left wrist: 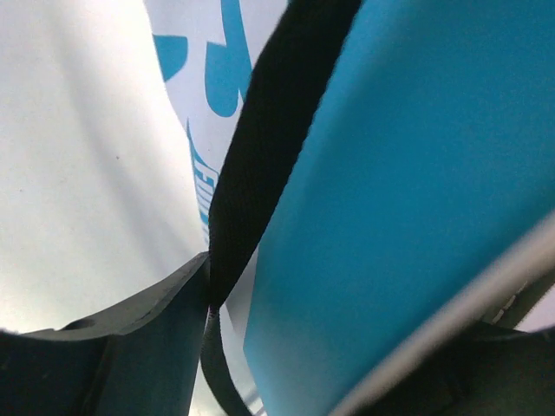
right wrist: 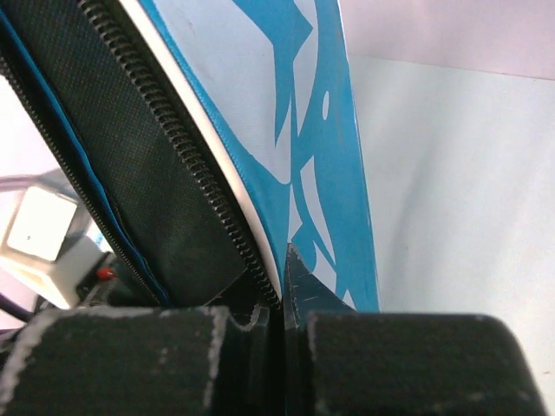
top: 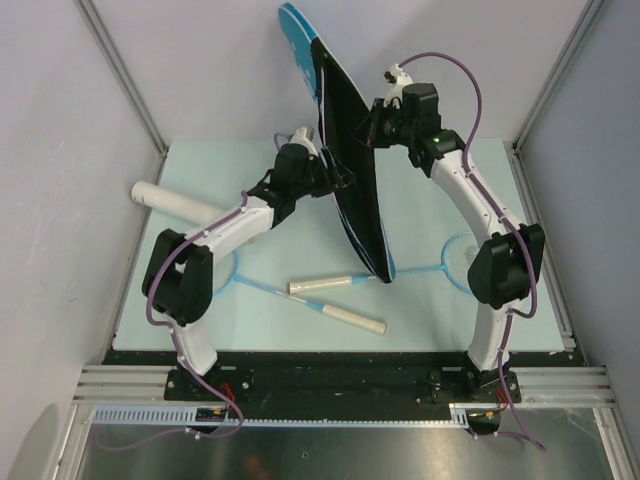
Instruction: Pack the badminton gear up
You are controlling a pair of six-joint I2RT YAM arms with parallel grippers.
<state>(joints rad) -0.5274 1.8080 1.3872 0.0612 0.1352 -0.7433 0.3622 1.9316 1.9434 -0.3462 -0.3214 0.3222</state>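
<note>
The blue racket bag point(top: 352, 190) hangs upright above the table, its black lining facing the camera and its blue top point(top: 296, 28) at the back. My right gripper point(top: 376, 122) is shut on the bag's zipper edge point(right wrist: 217, 165), and the right wrist view shows its jaws point(right wrist: 284, 260) pinched together there. My left gripper point(top: 330, 176) stands open against the bag's left side. In the left wrist view the black strap point(left wrist: 269, 147) and a blue panel point(left wrist: 399, 199) lie between its spread fingers point(left wrist: 130, 347). Two rackets with white handles point(top: 320, 286) point(top: 352, 319) lie on the table. A white tube point(top: 176, 200) lies at the left.
The pale green table mat point(top: 430, 320) is ringed by a metal frame with posts point(top: 120, 70) at the back corners. One racket head point(top: 458, 255) lies beside the right arm's elbow point(top: 505, 265). The other head point(top: 232, 268) is partly under the left arm.
</note>
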